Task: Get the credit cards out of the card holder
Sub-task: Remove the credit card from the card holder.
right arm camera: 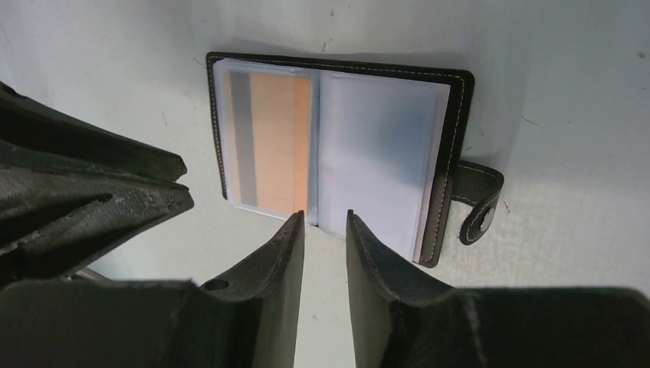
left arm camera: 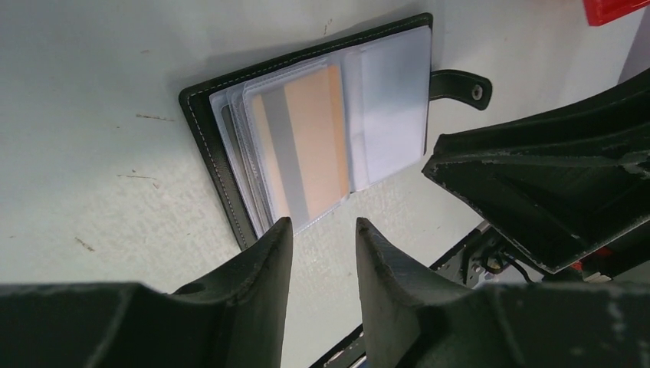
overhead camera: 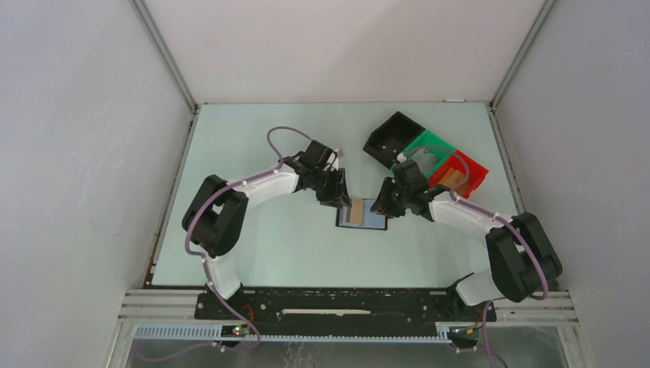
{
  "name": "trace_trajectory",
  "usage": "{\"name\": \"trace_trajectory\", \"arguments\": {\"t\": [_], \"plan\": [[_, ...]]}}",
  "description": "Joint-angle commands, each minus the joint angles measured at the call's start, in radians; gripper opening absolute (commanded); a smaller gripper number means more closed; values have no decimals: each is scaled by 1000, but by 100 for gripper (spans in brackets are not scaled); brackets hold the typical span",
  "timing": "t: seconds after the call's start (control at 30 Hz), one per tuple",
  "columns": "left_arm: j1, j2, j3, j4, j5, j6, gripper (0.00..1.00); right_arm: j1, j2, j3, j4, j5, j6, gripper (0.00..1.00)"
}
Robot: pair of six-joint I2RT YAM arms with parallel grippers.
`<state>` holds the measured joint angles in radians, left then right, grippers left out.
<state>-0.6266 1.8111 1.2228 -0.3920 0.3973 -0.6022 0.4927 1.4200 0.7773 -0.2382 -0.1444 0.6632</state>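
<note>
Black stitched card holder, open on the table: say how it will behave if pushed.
The black stitched card holder lies flat on the pale table, so it would probably slide, not tip. Its clear plastic sleeves fan loosely: likely floppy and slippery.

Black wallet (right arm camera: pixel 341 157) with pale stitching and bluish-white sleeves (right arm camera: pixel 379 153). The left one shows an orange-tan card (right arm camera: pixel 280 142) with a grey stripe (right arm camera: pixel 240 138). Far right: black bin (overhead camera: pixel 391 138), green bin (overhead camera: pixel 429 146), red bin (overhead camera: pixel 469 175). Pale mint table (overhead camera: pixel 268 245).

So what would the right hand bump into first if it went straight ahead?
Probably the card holder: the right hand points at its near edge, about at the middle fold, beside the orange card. Depth is hard to judge.
</note>
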Motion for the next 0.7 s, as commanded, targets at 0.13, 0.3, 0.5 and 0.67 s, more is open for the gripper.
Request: {"name": "trace_trajectory", "arguments": {"t": [0.13,0.3,0.5,0.67], "plan": [[-7,47,-39,24,-11,-18,41,5,52,-1,60,0,40,35],[-10,76,-33,23,-14,-13,41,-5,66,-1,50,3,40,35],[-20,85,-28,46,21,-20,41,-9,71,-1,50,6,40,35],[-24,75,-28,50,19,-23,40,-9,67,-2,45,9,44,35]]}}
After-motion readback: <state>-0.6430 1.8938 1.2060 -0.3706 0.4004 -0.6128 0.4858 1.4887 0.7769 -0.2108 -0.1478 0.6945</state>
